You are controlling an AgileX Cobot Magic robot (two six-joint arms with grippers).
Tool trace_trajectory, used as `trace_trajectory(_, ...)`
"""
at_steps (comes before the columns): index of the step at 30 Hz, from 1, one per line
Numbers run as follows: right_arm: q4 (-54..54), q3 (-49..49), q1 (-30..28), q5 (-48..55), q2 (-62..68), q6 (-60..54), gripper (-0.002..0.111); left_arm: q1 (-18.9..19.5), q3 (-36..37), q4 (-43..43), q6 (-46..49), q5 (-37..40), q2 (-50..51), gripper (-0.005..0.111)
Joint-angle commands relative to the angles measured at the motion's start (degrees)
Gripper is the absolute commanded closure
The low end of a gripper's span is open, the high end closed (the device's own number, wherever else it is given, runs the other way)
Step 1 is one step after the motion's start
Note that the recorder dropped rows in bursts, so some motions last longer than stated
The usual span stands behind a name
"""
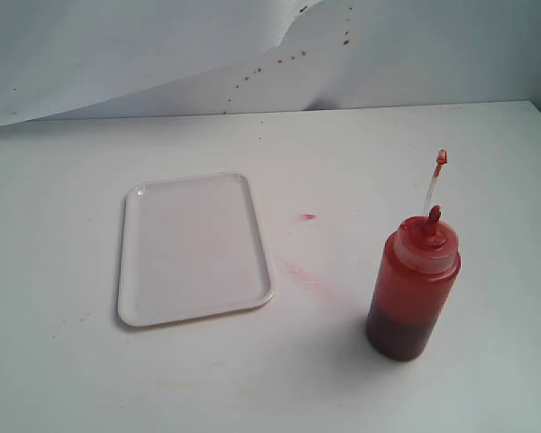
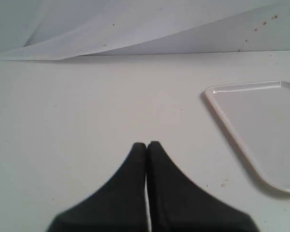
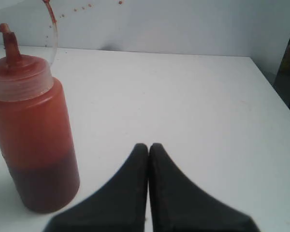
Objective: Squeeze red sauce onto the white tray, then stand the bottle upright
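On the smeared white tabletop [image 1: 72, 162], the outside camera shows the bottle [image 1: 413, 284] upright, well apart from the clean white tray [image 1: 196, 248]; part-full of red sauce [image 1: 398, 336], it looks light, soft-walled and perhaps slick, best gripped mid-body. From its wrist camera, the left jaws are pressed together over the tabletop near the tray, with a spattered paper backdrop [image 2: 135, 29] behind. The right jaws, likewise pressed together and empty, hover near the bottle.
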Motion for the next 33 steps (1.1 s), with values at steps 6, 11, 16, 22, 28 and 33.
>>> trace_trajectory(6,-0.03,0.16,-0.08,-0.68,-0.31,-0.39,0.108,0.14,0.25,0.12,0.03,-0.5,-0.28,0.107)
trace_trajectory(11,-0.03,0.16,-0.08,-0.68,-0.31,-0.39,0.108,0.14,0.25,0.12,0.03,-0.5,-0.28,0.107)
trace_trajectory(16,-0.03,0.16,-0.08,-0.68,-0.31,-0.39,0.108,0.14,0.25,4.11,0.03,-7.85,-0.28,0.107)
trace_trajectory(22,-0.03,0.16,-0.08,-0.68,-0.31,-0.39,0.108,0.14,0.25,4.36,0.03,-24.92,-0.28,0.107)
trace_trajectory(28,-0.03,0.16,-0.08,-0.68,-0.31,-0.39,0.108,0.14,0.25,4.43,0.03,-36.11,-0.28,0.107)
trace_trajectory(33,-0.03,0.16,-0.08,-0.68,-0.31,-0.39,0.108,0.14,0.25,4.43,-8.86,-45.31,-0.28,0.107)
